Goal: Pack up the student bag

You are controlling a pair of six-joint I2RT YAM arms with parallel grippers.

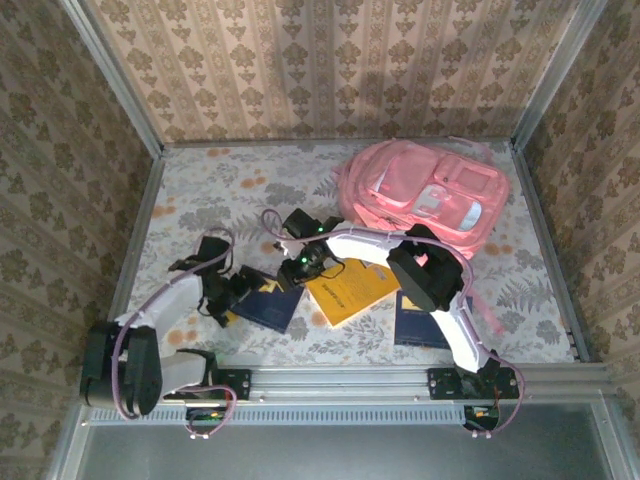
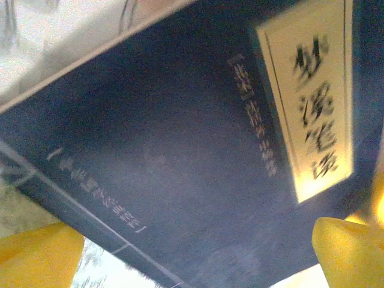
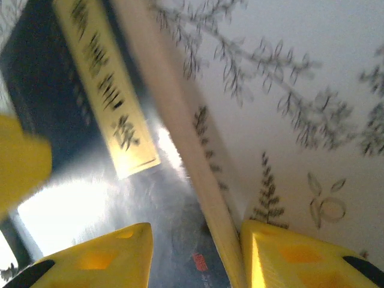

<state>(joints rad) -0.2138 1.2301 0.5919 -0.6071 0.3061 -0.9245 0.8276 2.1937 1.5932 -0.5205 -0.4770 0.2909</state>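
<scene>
**Student bag**: lies pockets-up on the bench; whether its main zip is undone cannot be told. On its near side is a yellow book, and beyond that, farthest from the bag, a dark blue book.

**Right pincer**: at that book's bag-side edge, jaws half apart astride the page edge, gripping nothing evident.

**Left pincer**: on the side away from the bag, fully released above the cover.

**Likely step:** lifting this book. It is best done by bracing with the left while the right works one finger beneath the edge before clenching.
</scene>
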